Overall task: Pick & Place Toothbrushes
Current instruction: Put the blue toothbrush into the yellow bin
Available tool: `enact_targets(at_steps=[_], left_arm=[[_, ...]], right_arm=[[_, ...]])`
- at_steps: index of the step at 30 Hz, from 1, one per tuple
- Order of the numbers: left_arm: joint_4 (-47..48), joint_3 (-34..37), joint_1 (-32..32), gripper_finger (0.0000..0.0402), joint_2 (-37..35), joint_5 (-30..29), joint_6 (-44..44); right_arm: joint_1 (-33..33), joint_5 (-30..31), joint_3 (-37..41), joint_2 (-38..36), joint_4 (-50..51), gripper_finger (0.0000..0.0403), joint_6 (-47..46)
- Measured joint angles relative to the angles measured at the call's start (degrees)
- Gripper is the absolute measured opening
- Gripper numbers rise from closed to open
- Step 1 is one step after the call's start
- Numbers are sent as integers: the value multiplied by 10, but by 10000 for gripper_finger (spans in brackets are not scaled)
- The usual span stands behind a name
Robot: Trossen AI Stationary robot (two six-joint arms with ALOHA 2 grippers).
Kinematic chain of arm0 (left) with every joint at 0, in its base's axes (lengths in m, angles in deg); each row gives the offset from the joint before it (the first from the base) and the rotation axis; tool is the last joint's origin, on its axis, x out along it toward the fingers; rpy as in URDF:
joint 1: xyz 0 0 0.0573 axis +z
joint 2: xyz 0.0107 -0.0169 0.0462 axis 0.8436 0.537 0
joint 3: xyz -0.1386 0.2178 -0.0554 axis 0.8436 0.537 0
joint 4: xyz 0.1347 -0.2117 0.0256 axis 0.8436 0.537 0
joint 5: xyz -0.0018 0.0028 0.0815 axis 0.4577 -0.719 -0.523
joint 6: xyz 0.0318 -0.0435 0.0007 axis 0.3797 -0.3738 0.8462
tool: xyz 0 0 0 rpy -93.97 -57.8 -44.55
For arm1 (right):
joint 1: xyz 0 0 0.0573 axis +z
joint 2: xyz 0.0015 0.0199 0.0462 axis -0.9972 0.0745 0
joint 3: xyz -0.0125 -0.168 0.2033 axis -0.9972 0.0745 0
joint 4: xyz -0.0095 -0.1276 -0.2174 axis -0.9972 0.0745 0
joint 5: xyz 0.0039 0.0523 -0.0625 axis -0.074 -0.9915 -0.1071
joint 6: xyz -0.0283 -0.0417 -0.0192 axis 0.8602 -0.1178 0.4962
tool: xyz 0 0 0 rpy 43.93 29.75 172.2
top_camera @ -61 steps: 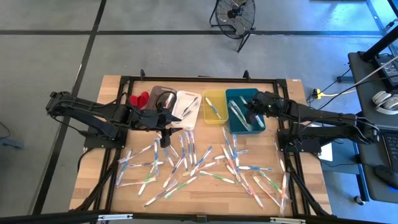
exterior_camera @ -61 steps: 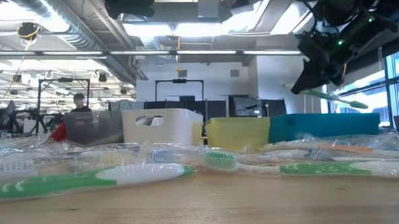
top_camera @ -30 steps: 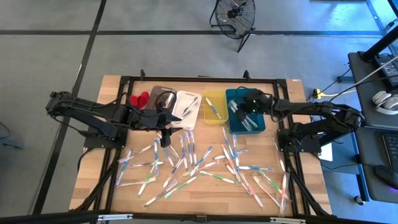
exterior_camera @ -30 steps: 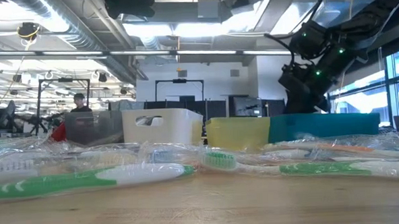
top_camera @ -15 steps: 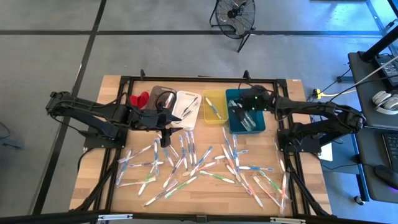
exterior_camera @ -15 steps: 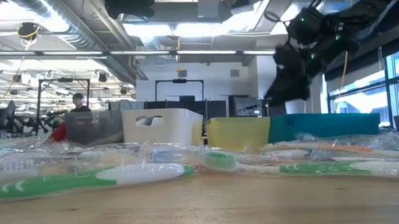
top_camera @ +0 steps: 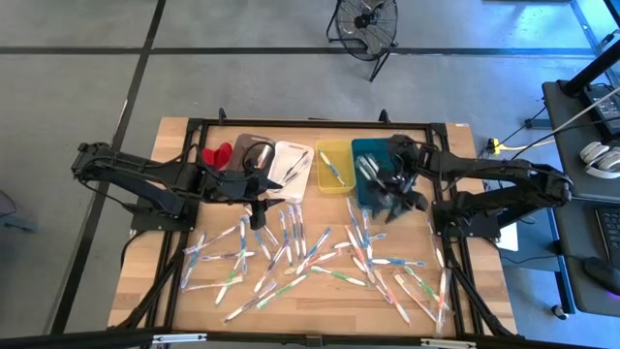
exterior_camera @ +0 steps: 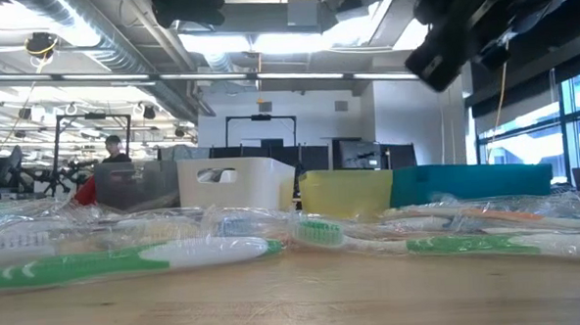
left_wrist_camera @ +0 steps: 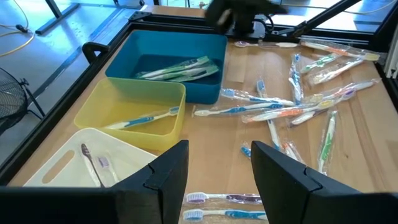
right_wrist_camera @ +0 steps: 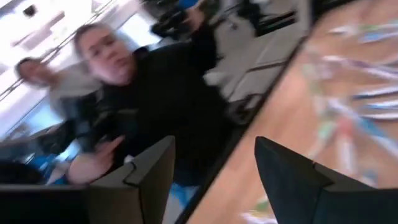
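Worktop (top_camera: 174, 281): wooden, framed by black rails.
Bins: four in a row at the far side, left to right grey bin (top_camera: 249, 147), white bin (top_camera: 291, 173), yellow bin (top_camera: 335, 184), teal bin (top_camera: 373, 198).
Toothbrushes (top_camera: 320, 257): most lie scattered in clear wrappers across the near half of the worktop, white with green, blue, pink and yellow. Several green and white ones lie in the teal bin (left_wrist_camera: 177, 70), one blue one in the yellow bin (left_wrist_camera: 146, 118), two in the white bin (left_wrist_camera: 93, 163).
Left gripper (top_camera: 260, 218): just near of the grey and white bins, above the far edge of the scatter; fingers (left_wrist_camera: 163, 180) spread apart, nothing between them.
Right gripper (top_camera: 395, 194): over the near right part of the teal bin, raised well off the worktop in the low view (exterior_camera: 442, 43); fingers (right_wrist_camera: 149, 174) parted, nothing held.
Red object (top_camera: 218, 155): just left of the grey bin.
Person (right_wrist_camera: 149, 93): in dark clothing beyond the worktop edge, blurred, in the right wrist view.
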Motion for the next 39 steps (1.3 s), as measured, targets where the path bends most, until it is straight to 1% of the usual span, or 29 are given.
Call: enact_targets(at_steps=[2,4,11,15,20,25,28,31,33,35,36,39], left_arm=[[0,0,0,169,0,0,0],[0,0,0,169,0,0,0],[0,0,0,169,0,0,0],[0,0,0,169,0,-1,0],[-1,0,0,169,0,-1,0],[-7,0,0,169,0,-2,0],[-10,0,0,169,0,-3,0],[-10,0,0,169,0,-3,0],[-11,0,0,169,0,-5,0],[-11,0,0,169,0,-6,-4],[-10,0,0,169,0,-7,-5],[-10,0,0,169,0,-7,-5]], right_arm=[[24,6,0,-14,-2,214,-12],[43,25,0,-29,-2,208,-29],[111,86,0,-93,-4,193,-126],[154,139,0,-140,-4,192,-178],[209,212,0,-193,-8,192,-219],[257,285,0,-224,-9,192,-221],[279,319,-3,-227,-5,192,-221],[298,348,-27,-222,12,192,-201],[312,374,-51,-217,37,192,-181],[327,408,-85,-212,82,191,-155],[336,433,-104,-210,117,190,-139],[359,538,-160,-197,237,184,-114]])
